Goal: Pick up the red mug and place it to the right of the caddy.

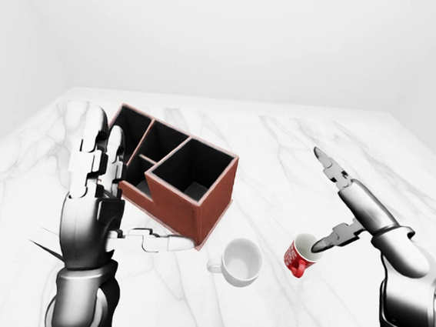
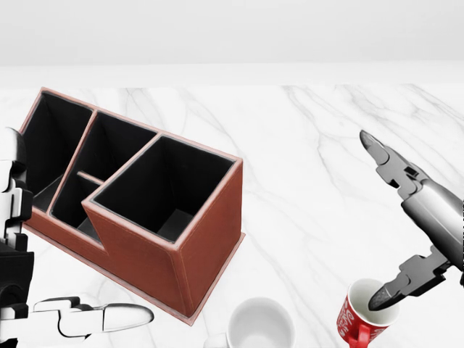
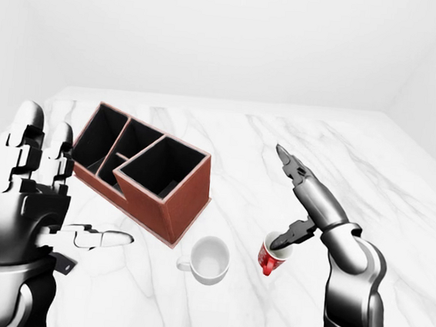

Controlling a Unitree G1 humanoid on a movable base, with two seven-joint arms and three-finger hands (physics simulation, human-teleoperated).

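Note:
The red mug point(image 1: 298, 258) is on the white marble table point(image 1: 296, 152), to the right of the brown caddy point(image 1: 177, 173), and is upright with its mouth up. My right hand point(image 1: 322, 203) is open. Its thumb point(image 2: 395, 290) dips into the mug's mouth while the long fingers point(image 2: 391, 168) point up and away, apart from the mug. I cannot tell whether the mug rests on the table. My left hand point(image 1: 134, 194) is open and raised at the left, its thumb pointing right below the caddy's near corner.
A white mug point(image 1: 241, 261) stands between the caddy and the red mug, its handle to the left. The caddy has four open black compartments and sits at an angle. The table's far edge runs across the top of the eye views.

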